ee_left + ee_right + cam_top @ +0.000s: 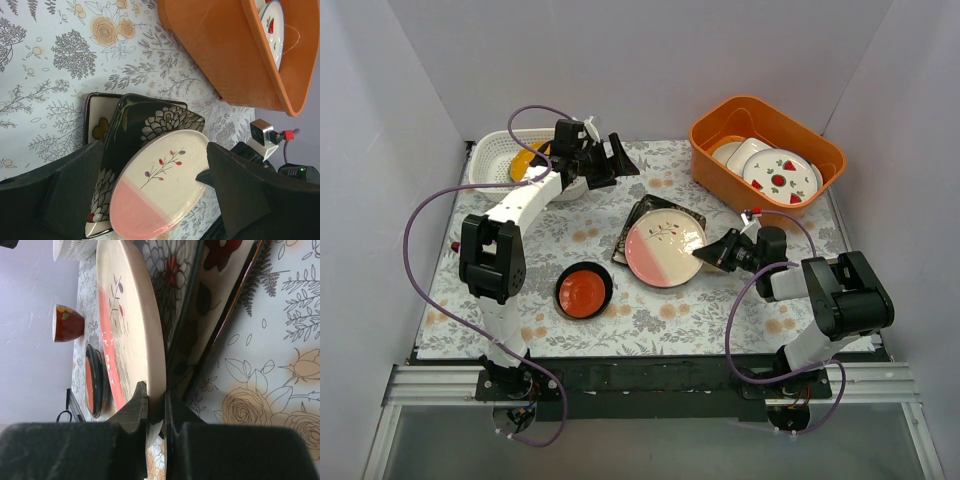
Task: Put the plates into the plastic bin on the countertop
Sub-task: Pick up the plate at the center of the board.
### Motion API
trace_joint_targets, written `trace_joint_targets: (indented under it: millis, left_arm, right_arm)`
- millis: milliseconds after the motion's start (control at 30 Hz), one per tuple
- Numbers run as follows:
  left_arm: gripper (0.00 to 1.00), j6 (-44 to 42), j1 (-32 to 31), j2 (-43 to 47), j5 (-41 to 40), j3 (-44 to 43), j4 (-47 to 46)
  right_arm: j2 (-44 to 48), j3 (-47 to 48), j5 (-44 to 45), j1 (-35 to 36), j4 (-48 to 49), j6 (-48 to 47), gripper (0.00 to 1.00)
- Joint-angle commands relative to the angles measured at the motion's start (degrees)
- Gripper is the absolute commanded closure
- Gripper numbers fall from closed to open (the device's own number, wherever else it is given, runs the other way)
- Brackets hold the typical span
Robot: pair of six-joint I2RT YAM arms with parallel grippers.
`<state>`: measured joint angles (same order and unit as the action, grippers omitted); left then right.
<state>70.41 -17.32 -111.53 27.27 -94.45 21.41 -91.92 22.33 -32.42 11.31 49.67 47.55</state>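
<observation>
The pink round plate (663, 252) lies on top of a dark floral square plate (652, 212), with a cream square plate (98, 126) under that. My right gripper (722, 250) is shut on the pink plate's right rim (150, 365), one finger above it and one below. A small red dish (584, 292) sits in front on the countertop (650, 320). The white perforated bin (500, 158) stands at the back left with a yellow plate (525, 160) in it. My left gripper (620, 158) hovers open and empty just right of the bin, and its fingers (70, 192) frame the distant pink plate (160, 190).
An orange tub (767, 150) at the back right holds white strawberry plates (780, 178). A small red cup (67, 322) stands beyond the plate stack near the bin (75, 249). Grey walls enclose the back and both sides.
</observation>
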Motion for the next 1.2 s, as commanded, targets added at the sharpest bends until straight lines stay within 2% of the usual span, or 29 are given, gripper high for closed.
trace_joint_targets:
  millis: [0, 833, 1167]
  left_arm:
    - [0.16, -1.1, 0.1, 2.6, 0.8, -1.0, -0.1]
    - [0.17, -3.5, -3.4, -0.2, 3.1, -4.2, 3.5]
    - [0.18, -4.9, -4.9, -3.1, 10.8, -5.6, 3.4]
  right_arm:
    - [1.5, -1.1, 2.4, -0.5, 0.8, -3.3, 0.99]
    - [11.0, -3.4, 1.1, -0.7, 3.2, -0.6, 0.99]
    - [18.4, -4.4, 0.2, -0.6, 3.3, 1.1, 0.99]
